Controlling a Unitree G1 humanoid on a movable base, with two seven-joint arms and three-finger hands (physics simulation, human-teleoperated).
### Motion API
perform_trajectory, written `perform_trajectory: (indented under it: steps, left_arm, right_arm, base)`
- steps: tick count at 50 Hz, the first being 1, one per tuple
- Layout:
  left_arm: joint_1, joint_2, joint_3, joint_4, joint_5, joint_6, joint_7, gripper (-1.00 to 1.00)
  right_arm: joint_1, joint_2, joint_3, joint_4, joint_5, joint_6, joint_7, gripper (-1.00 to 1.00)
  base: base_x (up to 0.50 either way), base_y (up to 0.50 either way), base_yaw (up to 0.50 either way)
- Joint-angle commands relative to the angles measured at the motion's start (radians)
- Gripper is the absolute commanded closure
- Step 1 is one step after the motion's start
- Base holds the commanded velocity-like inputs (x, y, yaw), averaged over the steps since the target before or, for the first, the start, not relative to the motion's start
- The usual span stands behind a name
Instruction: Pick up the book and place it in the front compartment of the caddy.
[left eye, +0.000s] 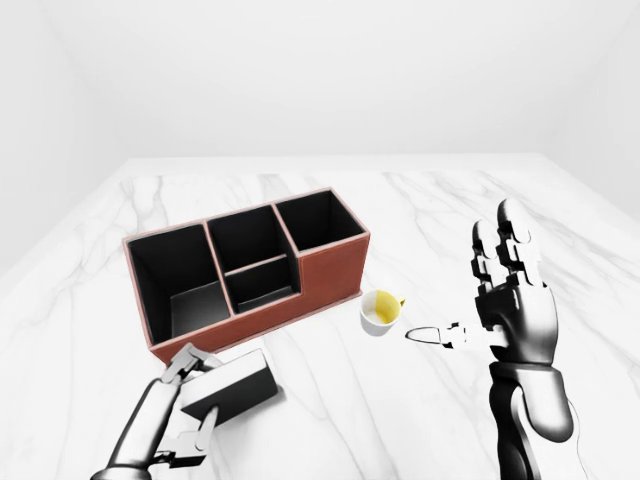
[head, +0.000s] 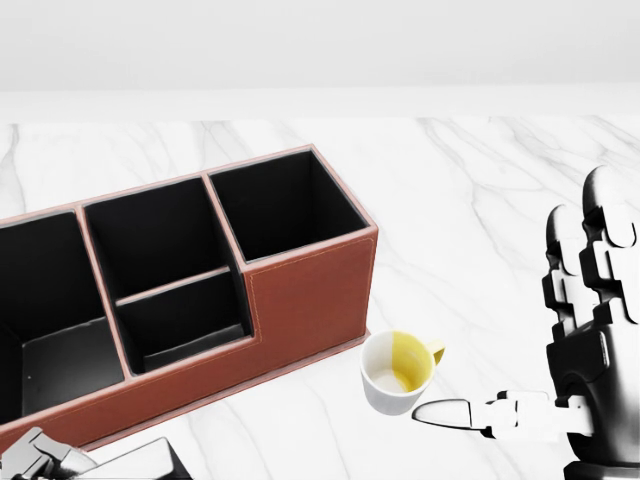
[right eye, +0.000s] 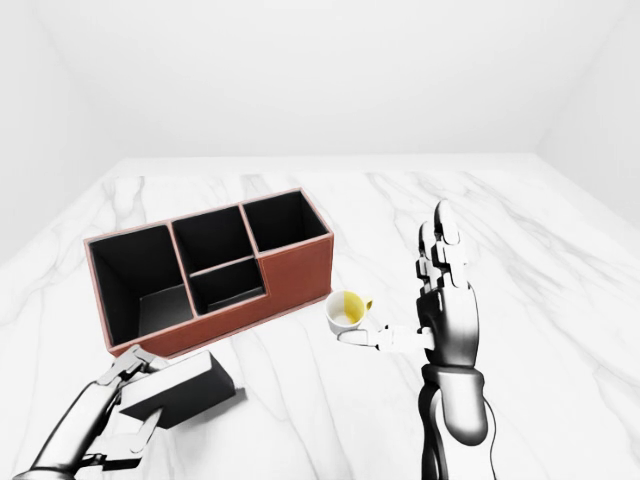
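Note:
A dark grey book (left eye: 235, 385) lies tilted just below the caddy in the left-eye view, at the view's lower left. My left hand (left eye: 200, 392) is shut on its left end, with fingers (left eye: 185, 364) over the top edge and the thumb underneath. The red-brown caddy (left eye: 330, 275) has black insides: a large bay at the left, a middle bay split in two, and a square bay at the right. My right hand (left eye: 470, 292) stands upright and open to the right of the caddy, its thumb pointing left at a mug.
A white mug (head: 398, 373) with a yellow inside sits on the white marble table (head: 480, 200), just right of the caddy's lower right corner and touching distance from my right thumb. White walls surround the table.

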Motion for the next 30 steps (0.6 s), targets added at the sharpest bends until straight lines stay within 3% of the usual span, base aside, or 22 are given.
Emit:
perform_trajectory:
  steps: [1, 4, 9, 11, 17, 18, 22, 25, 26, 28, 30]
  left_arm:
    - [-0.02, -0.043, 0.073, -0.131, -0.026, 0.0, 0.0, 1.0]
    - [-0.055, -0.038, 0.123, -0.239, -0.046, 0.0, 0.0, 1.0]
    - [-0.062, -0.046, 0.131, -0.24, -0.042, 0.0, 0.0, 1.0]
    - [-0.172, 0.022, 0.211, -0.397, -0.057, 0.0, 0.0, 1.0]
    - [-0.196, 0.021, 0.228, -0.41, -0.046, 0.0, 0.0, 1.0]
    - [-0.274, 0.071, 0.3, -0.41, -0.065, 0.0, 0.0, 1.0]
    - [-0.436, 0.119, 0.4, -0.41, -0.01, 0.0, 0.0, 1.0]
    - [-0.474, 0.102, 0.424, -0.41, 0.021, 0.0, 0.0, 1.0]
    - [-0.563, 0.178, 0.424, -0.41, 0.082, 0.0, 0.0, 1.0]
    - [-0.661, 0.232, 0.415, -0.41, 0.178, 0.0, 0.0, 1.0]
    - [-0.692, 0.227, 0.423, -0.41, 0.211, 0.0, 0.0, 1.0]
  right_arm:
    - [-0.001, 0.0, 0.0, 0.0, 0.001, 0.0, -0.001, -0.99]
    - [-0.001, 0.001, 0.0, 0.003, 0.0, 0.0, -0.002, -0.99]
    - [-0.001, 0.0, 0.001, 0.003, 0.001, 0.0, -0.003, -0.99]
    - [-0.003, 0.0, 0.001, 0.008, 0.0, 0.0, -0.004, -0.99]
    - [-0.002, -0.001, 0.002, 0.013, -0.001, 0.0, -0.005, -0.99]
    - [-0.004, 0.0, 0.001, 0.023, 0.001, 0.0, -0.004, -0.99]
    - [-0.008, -0.002, -0.003, 0.013, 0.004, 0.0, -0.006, -0.99]
    - [-0.008, -0.002, -0.003, 0.013, 0.004, 0.0, -0.006, -0.99]
    - [-0.006, -0.002, -0.003, 0.008, 0.005, 0.0, -0.004, -0.99]
    - [-0.008, -0.002, -0.005, 0.006, 0.006, 0.0, -0.004, -0.99]
    - [-0.008, -0.002, -0.005, 0.006, 0.006, 0.0, -0.004, -0.99]
  base:
    - [0.0, 0.0, 0.0]
    - [0.0, 0.0, 0.0]
    - [0.0, 0.0, 0.0]
    - [0.0, 0.0, 0.0]
    - [0.0, 0.0, 0.0]
    - [0.0, 0.0, 0.0]
    - [0.0, 0.0, 0.0]
    - [0.0, 0.0, 0.0]
    - [0.0, 0.0, 0.0]
    - [0.0, 0.0, 0.0]
    - [0.0, 0.0, 0.0]
